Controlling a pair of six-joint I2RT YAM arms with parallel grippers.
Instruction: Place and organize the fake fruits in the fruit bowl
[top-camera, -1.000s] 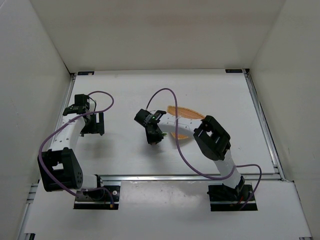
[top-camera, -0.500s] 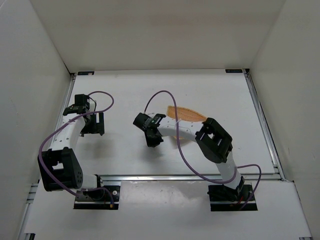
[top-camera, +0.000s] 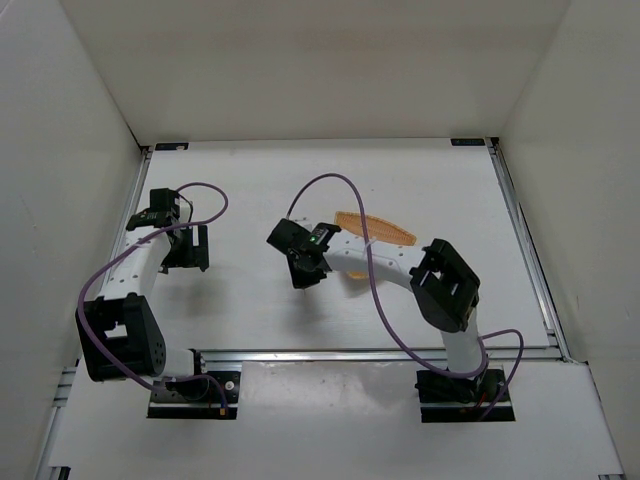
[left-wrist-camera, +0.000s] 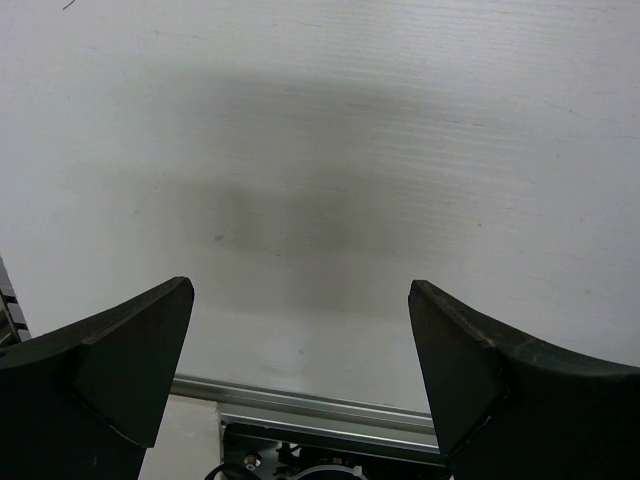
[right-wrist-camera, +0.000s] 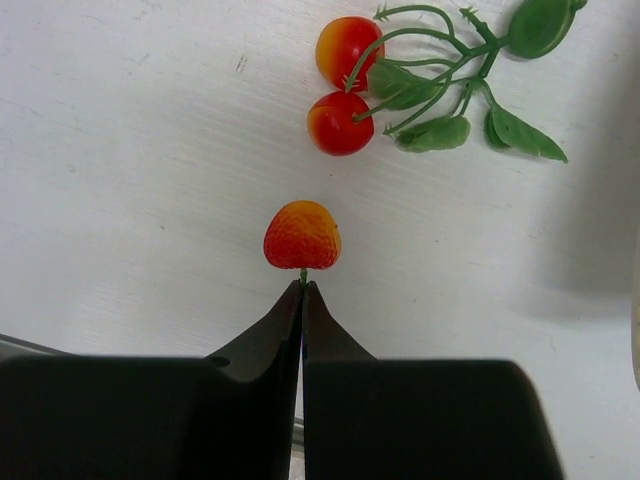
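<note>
My right gripper (right-wrist-camera: 302, 285) is shut on the thin green stem of a small red-orange strawberry-like fake fruit (right-wrist-camera: 302, 236), which sticks out just past the fingertips over the white table. A sprig with two round red berries (right-wrist-camera: 340, 123) and green leaves (right-wrist-camera: 520, 130) lies on the table just beyond it. In the top view the right gripper (top-camera: 305, 270) is left of the tan wicker basket (top-camera: 385, 226), which the right forearm partly hides. My left gripper (top-camera: 185, 250) is open and empty at the far left, over bare table in the left wrist view (left-wrist-camera: 300, 290).
White walls enclose the table on three sides. An aluminium rail (top-camera: 380, 352) runs along the near edge, also in the left wrist view (left-wrist-camera: 320, 400). A purple cable (top-camera: 320, 190) loops above the right wrist.
The right arm's elbow has swung to the right and its forearm now lies across the basket's near side. The right gripper stays at about the same spot. The left arm has not moved.
</note>
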